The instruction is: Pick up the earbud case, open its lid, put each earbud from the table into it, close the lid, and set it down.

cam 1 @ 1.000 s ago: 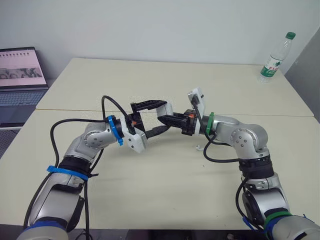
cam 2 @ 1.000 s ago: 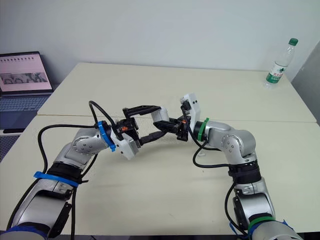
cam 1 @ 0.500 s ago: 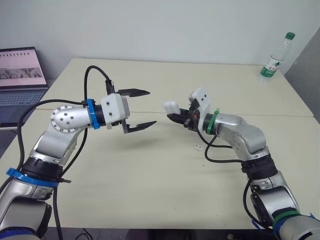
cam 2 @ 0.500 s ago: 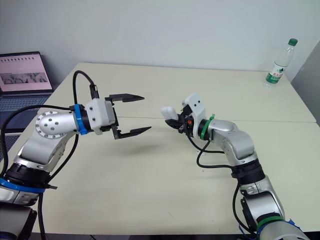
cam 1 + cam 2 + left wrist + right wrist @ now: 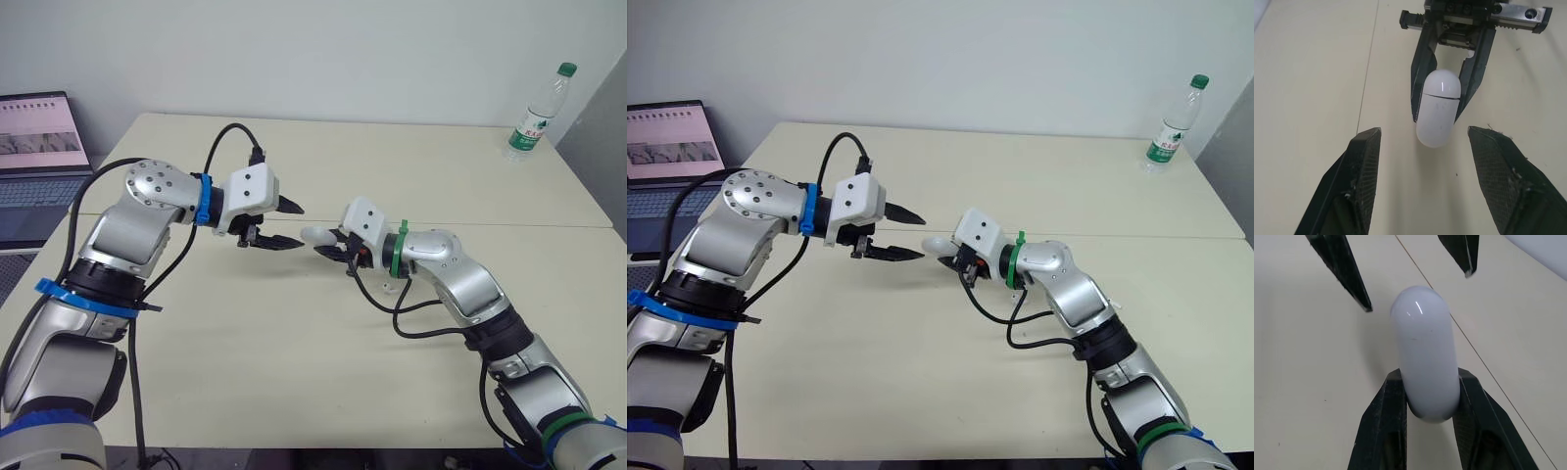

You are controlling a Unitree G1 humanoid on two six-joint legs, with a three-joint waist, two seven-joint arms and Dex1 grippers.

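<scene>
You had the right gripper (image 5: 1429,376) squeezed tight on the white earbud case (image 5: 315,235), up in the air over the table (image 5: 294,372). The case's lid was shut. Your left gripper (image 5: 294,226) had its two fingers wide apart, pointing at the case from close by and not touching it.

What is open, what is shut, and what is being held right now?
earbud case: lid shut, held in the air by the right gripper.
right gripper: shut on the earbud case.
left gripper: open, empty.
earbud: lying on the table.
bottle: upright, cap on.
laptop: open, screen on.
</scene>
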